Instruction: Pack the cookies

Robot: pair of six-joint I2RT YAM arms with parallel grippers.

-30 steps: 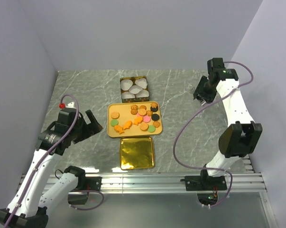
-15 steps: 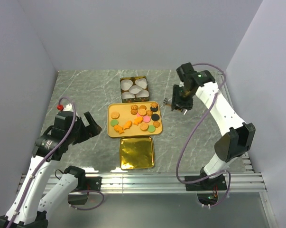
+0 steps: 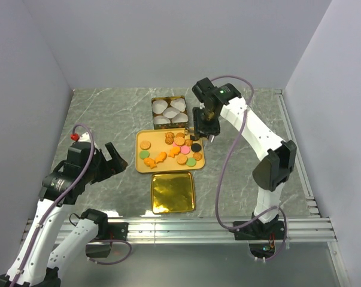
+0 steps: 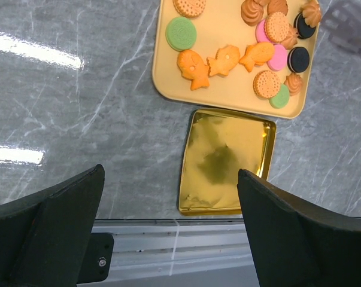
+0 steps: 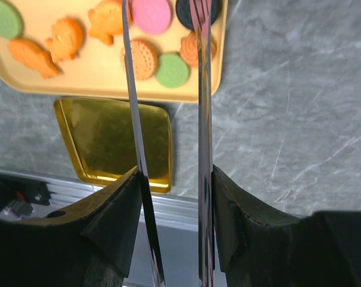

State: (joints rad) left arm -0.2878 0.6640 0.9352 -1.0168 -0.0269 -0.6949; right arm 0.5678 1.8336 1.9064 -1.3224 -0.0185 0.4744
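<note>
The cookies [image 3: 179, 149] lie scattered on a tan tray [image 3: 157, 139]: round discs in orange, green, pink and black, plus orange fish shapes [image 4: 225, 60]. My right gripper [image 3: 202, 130] hovers over the tray's far right corner. It is part open, holding a pair of metal tongs [image 5: 204, 89], whose two blades run between its fingers [image 5: 174, 173] toward the pink and black cookies [image 5: 150, 15]. The blades stand apart with nothing between them; their tips are cut off by the frame. My left gripper [image 3: 111, 158] is open and empty, left of the tray [image 4: 169, 173].
A gold tin [image 3: 169, 110] holding white scalloped paper cups stands just behind the tray. Its gold lid [image 3: 173, 192] lies flat in front of the tray, near the table's metal front rail [image 3: 186, 228]. Grey walls close off three sides.
My right arm has swung from the back right corner leftward to the tray's far right corner, tongs still held. The left arm has barely shifted.
</note>
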